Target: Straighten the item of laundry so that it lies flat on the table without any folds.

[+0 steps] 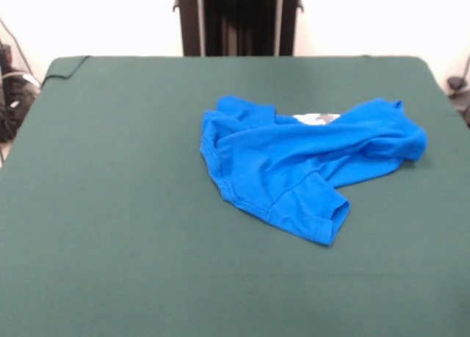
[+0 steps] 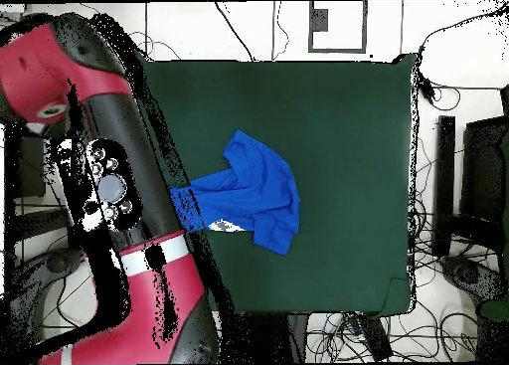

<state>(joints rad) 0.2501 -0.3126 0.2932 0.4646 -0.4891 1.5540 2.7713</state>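
tool: state cannot tell | arm (image 2: pixel 119 202) overlaps T-shirt (image 1: pixel 294 164) edge overhead | table (image 1: pixel 110 205) | cables (image 2: pixel 437 311)

A bright blue T-shirt (image 1: pixel 294 164) lies crumpled on the dark green desk (image 1: pixel 110 205), right of the frame's centre. It is bunched into thick folds that run from its left edge toward the right, with one sleeve spread toward the lower right. A small patch of white-grey print shows at its upper edge. The black pedestal (image 1: pixel 239 20) stands at top centre.
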